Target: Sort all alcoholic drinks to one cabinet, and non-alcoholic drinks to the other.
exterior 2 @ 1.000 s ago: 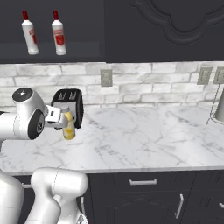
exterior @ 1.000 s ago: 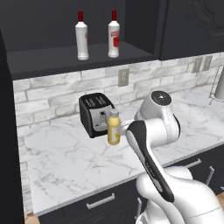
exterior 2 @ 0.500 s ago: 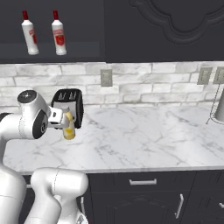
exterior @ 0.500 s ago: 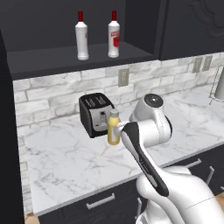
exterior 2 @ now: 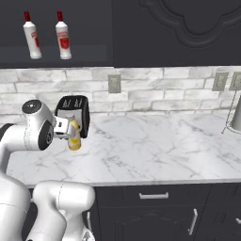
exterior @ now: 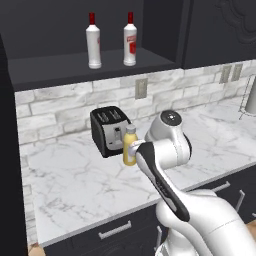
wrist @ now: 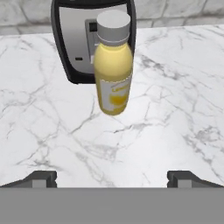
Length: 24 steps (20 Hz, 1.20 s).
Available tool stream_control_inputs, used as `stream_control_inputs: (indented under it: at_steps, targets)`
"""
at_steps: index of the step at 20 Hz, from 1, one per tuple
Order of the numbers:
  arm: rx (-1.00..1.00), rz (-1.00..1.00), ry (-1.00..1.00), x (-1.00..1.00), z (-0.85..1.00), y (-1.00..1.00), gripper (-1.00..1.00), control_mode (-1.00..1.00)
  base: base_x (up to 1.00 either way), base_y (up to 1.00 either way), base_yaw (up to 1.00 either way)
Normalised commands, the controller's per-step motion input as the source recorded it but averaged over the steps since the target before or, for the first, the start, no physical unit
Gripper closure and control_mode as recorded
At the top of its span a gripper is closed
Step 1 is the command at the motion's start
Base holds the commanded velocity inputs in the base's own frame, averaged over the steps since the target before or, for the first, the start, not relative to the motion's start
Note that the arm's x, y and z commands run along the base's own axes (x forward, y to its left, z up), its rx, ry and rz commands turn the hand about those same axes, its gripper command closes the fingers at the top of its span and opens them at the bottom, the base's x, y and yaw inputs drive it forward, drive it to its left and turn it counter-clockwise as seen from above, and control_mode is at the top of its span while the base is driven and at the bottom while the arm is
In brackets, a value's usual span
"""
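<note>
A fat yellow juice bottle (exterior: 129,146) (exterior 2: 74,140) (wrist: 113,72) with a pale grey cap stands upright on the marble counter, just in front of a black toaster. My gripper (exterior: 134,150) (exterior 2: 68,132) (wrist: 113,178) is open, level with the bottle and a short way from it. Its fingertips (wrist: 42,178) stand wide to either side with nothing between them. Two tall white bottles with red caps (exterior: 93,44) (exterior: 130,42) (exterior 2: 32,38) (exterior 2: 63,37) stand side by side on the shelf of the open dark cabinet (exterior: 75,70) (exterior 2: 84,54). The other dark cabinet (exterior: 220,30) (exterior 2: 179,28) is closed.
The black toaster (exterior: 107,131) (exterior 2: 75,110) (wrist: 74,41) sits right behind the juice bottle, against the stone backsplash. A grey metal stand (exterior: 249,97) (exterior 2: 234,115) is at the counter's far right. Dark drawers with silver handles (exterior 2: 153,195) run below the counter edge.
The arm has swung left and forward, bringing the open gripper closer to the juice bottle. The bottles and toaster have stayed in place.
</note>
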Motion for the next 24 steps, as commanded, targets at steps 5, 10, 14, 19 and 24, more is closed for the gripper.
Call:
stream_control_inputs:
  at_steps: [5,10,14,19,24]
  targets:
    - [0.0,0.0,-0.04,0.1,-0.11,0.05,-1.0,-1.0,0.0,0.0,0.0]
    - [0.0,0.0,-0.02,0.09,-0.04,0.02,-1.0,-1.0,0.0,0.0,0.0]
    - [0.0,0.0,0.0,0.11,-0.03,0.0,-1.0,-1.0,0.0,0.0,0.0]
    - [0.0,0.0,0.0,0.14,-0.08,0.0,-1.0,-1.0,0.0,0.0,0.0]
    - [0.0,0.0,0.0,0.16,-0.11,0.03,-1.0,-1.0,0.0,0.0,0.0]
